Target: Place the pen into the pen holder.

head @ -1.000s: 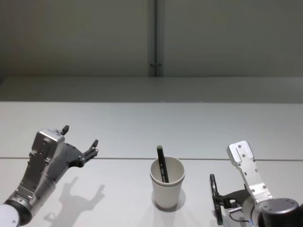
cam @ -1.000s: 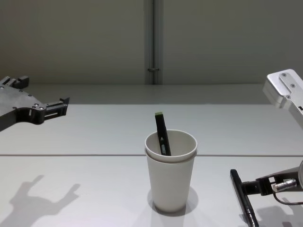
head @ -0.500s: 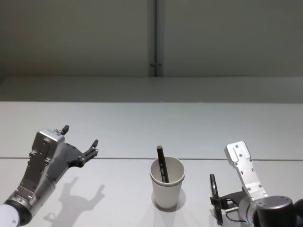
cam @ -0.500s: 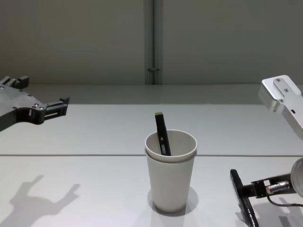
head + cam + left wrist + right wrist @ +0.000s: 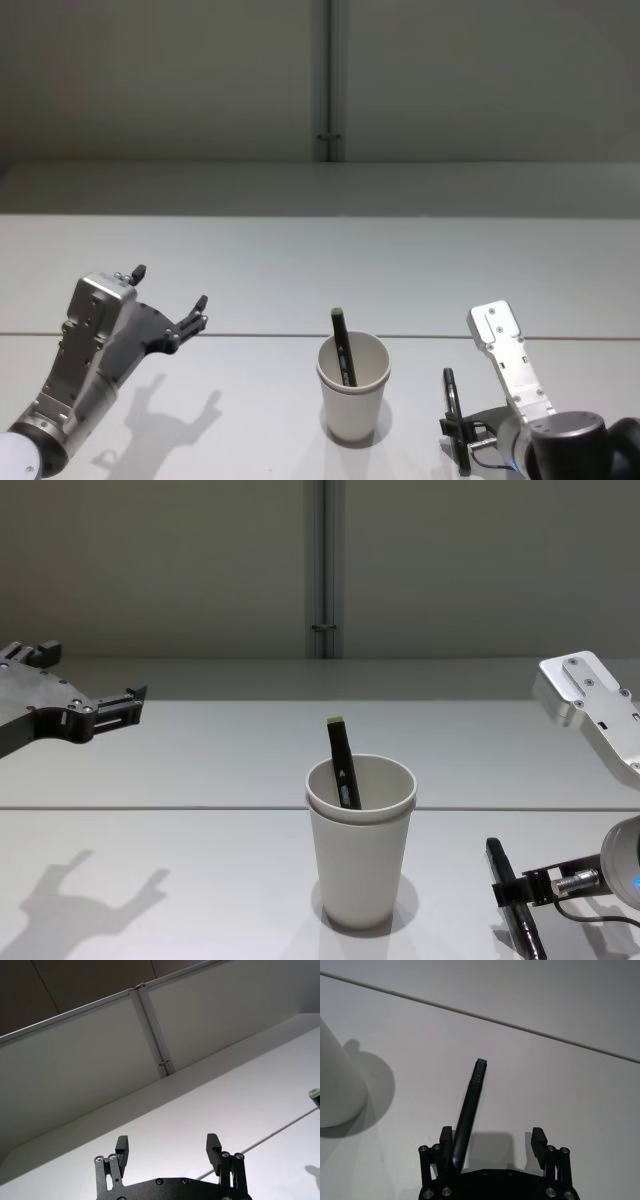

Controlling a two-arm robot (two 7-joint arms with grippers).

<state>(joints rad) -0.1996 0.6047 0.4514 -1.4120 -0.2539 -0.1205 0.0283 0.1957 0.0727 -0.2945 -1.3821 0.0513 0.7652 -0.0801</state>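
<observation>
Right gripper (image 5: 492, 1138): you are holding it low over the table (image 5: 300, 270), to the right of the cup. Its fingers are spread wide and are clamping nothing.
Loose pen (image 5: 469, 1105): a dark pen with a green tip is lying along the inner side of one finger of the right gripper and pointing away from the wrist. You cannot tell whether it is touching that finger; the other finger is standing well apart from it.
Pen holder (image 5: 360, 850): the off-white paper cup is standing upright mid-table, just on your side of the seam (image 5: 260, 335).
Standing pen (image 5: 342, 765): another dark pen is leaning inside the cup, with its green-tipped end sticking out above the rim.
Left gripper (image 5: 170, 287): you are holding it raised above the table on the left, with its fingers wide apart and gripping nothing.
</observation>
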